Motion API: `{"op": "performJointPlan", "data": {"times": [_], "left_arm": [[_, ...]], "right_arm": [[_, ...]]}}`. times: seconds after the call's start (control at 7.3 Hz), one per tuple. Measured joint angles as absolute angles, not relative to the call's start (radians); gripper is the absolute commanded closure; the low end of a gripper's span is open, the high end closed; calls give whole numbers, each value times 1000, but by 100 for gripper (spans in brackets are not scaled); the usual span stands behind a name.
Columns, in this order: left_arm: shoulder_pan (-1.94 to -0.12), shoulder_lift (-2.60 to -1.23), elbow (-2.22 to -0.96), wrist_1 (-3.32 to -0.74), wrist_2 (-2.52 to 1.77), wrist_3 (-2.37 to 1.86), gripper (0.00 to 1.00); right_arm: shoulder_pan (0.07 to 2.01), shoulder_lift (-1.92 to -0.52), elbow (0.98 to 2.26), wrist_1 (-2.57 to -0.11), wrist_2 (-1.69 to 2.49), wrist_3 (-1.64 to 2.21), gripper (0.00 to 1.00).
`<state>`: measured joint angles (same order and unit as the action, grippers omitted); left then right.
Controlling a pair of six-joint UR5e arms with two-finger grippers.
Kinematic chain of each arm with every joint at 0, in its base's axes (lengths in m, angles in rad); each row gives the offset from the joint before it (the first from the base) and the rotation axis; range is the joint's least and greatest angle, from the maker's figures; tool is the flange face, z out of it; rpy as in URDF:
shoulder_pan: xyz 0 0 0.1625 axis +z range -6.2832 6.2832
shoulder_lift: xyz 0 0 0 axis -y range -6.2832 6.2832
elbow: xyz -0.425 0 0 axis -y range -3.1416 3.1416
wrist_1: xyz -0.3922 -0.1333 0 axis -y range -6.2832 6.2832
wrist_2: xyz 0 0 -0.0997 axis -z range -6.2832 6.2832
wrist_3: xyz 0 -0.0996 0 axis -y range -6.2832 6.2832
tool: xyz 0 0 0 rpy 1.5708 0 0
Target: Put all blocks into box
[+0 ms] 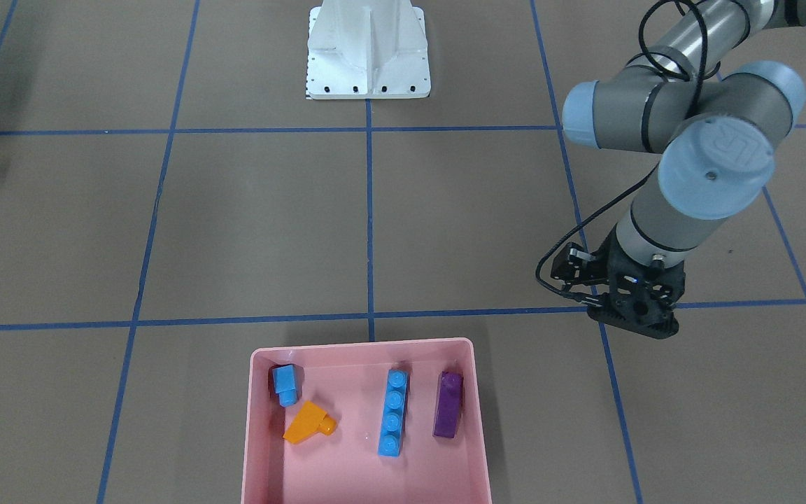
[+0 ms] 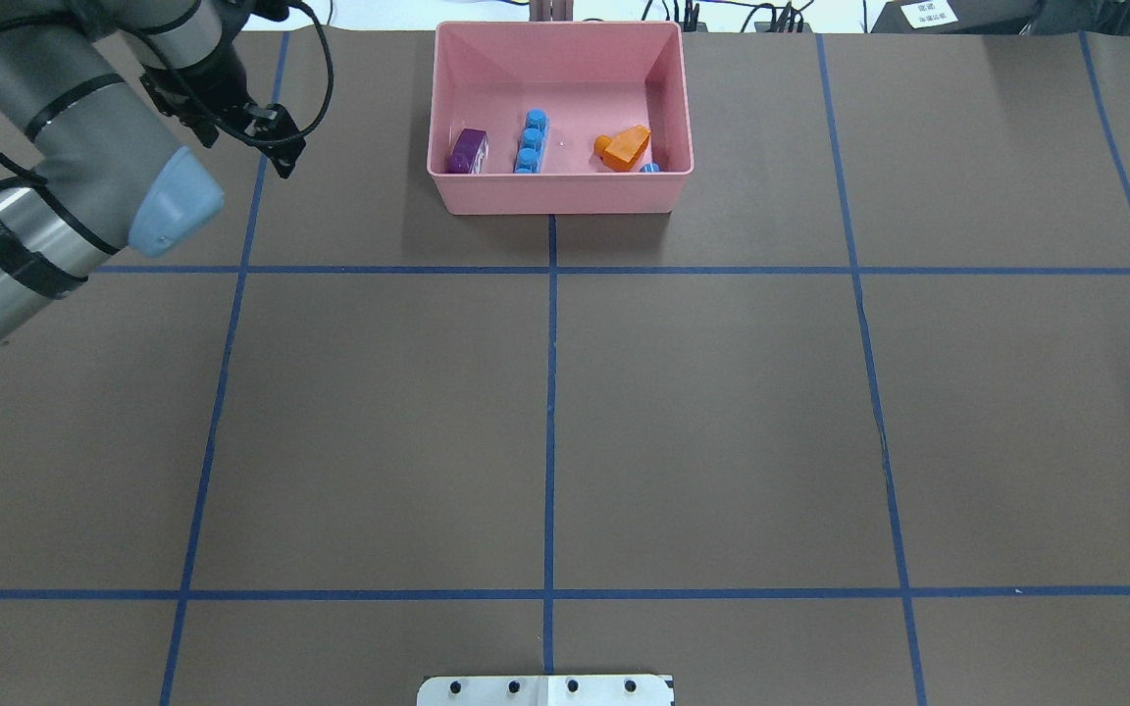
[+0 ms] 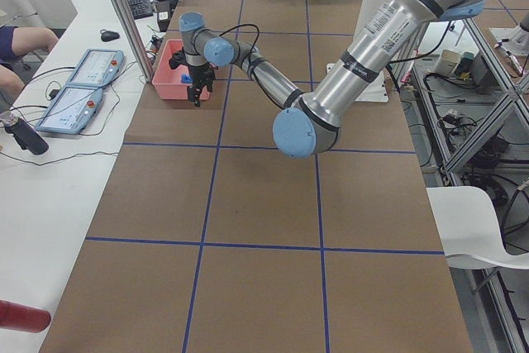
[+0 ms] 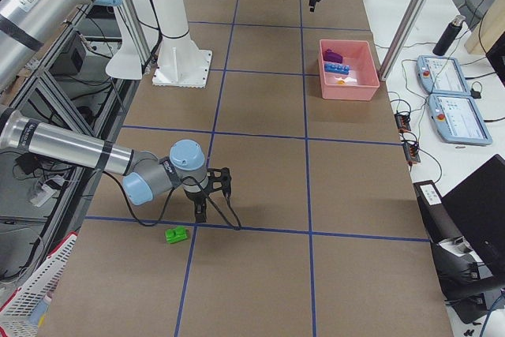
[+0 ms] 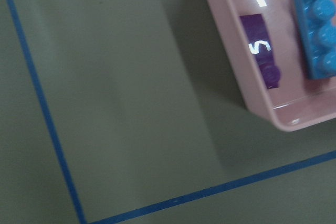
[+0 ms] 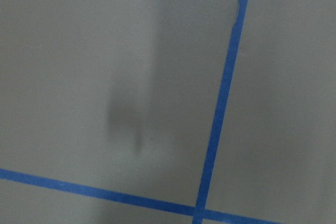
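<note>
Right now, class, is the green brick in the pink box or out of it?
Out. The green brick lies on the table, far from the pink box.

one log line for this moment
box: holds purple block, long blue block, small blue block, orange block | green block: on table near right end effector | left end effector: beside box | task: unfinished

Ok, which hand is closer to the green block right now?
Right. The right hand hangs just beside the green block, which lies on the table. The left hand is far away at the table's other end, next to the pink box.
</note>
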<state>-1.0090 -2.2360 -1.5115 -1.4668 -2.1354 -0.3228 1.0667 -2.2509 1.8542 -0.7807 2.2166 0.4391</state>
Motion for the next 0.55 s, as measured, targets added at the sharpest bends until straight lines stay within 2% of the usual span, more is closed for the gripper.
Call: {"op": "performJointPlan", "data": {"times": [0.27, 0.55], "left_arm": [[-1045, -2187, -1528, -1468, -2136, -225, 0], [-1052, -2179, -1533, -1468, -2135, -209, 0]], "right_arm": [[987, -2290, 1821, -767, 2192, 427, 1], [966, -2294, 1732, -694, 2188, 393, 1]]}}
